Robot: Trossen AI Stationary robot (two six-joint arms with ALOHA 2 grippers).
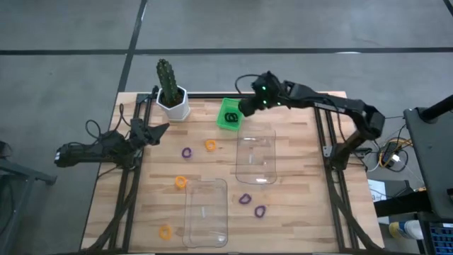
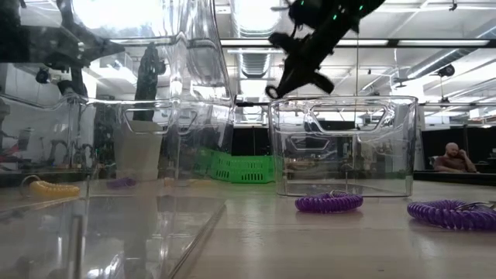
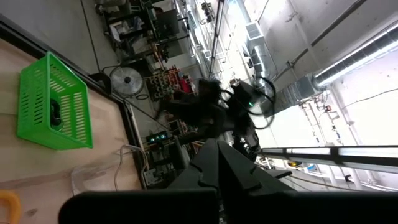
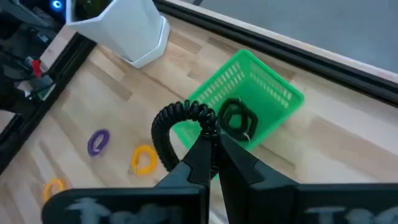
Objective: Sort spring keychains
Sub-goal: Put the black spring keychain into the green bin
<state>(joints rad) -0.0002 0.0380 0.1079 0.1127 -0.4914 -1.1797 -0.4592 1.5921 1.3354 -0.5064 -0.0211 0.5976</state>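
My right gripper [image 4: 210,140] [image 1: 248,108] hovers over the small green bin [image 1: 228,115] [image 4: 249,102] near the table's far edge, shut on a black spring keychain [image 4: 177,127]. Another black keychain [image 4: 239,119] lies inside the bin. Purple keychains [image 1: 187,152] [image 1: 245,199] [image 1: 260,210] and orange ones [image 1: 210,145] [image 1: 181,182] [image 1: 165,231] lie flat on the wooden table. My left gripper [image 1: 159,130] [image 3: 217,158] waits shut at the table's left side, touching nothing. My right gripper pinches the black keychain's coil [image 4: 208,123] between its two fingertips, at one side of the loop. The fingers slant down from the table's right. The keychain is lifted clear, its loop sticking out beyond the fingertips over the bin's edge.
Two clear plastic trays stand on the table, one at the centre-right [image 1: 255,156] and one at the near edge [image 1: 206,211]. A cactus in a white pot [image 1: 172,95] stands at the far left, beside the bin. In the low view a person [image 2: 452,157] sits far behind the table.
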